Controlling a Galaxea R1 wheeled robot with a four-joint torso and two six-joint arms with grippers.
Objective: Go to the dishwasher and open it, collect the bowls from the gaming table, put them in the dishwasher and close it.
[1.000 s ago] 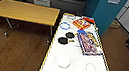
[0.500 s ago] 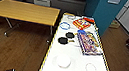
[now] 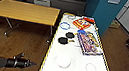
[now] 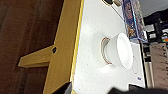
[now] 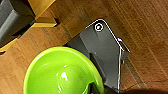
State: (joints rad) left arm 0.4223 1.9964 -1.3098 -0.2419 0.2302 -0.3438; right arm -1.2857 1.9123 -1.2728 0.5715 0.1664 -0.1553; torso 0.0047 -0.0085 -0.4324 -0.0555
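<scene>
Left tool nears the white bowl on the gaming surface

The left tool (image 3: 31, 63) hangs low, just left of the gaming surface (image 3: 77, 53), at its near yellow edge — whether it stands wide or narrow I cannot tell. The white bowl (image 3: 63, 61) sits upright at the near end, well apart from the board-game box (image 3: 89, 42) and the black paddles (image 3: 66, 38) farther off. In the right wrist view a green bowl (image 5: 62, 72) shows large and close; held or not, I cannot tell. To do this well, the left arm should probably lift clear of the edge first, then meet the bowl's rim squarely — a glancing touch could slide it.
</scene>
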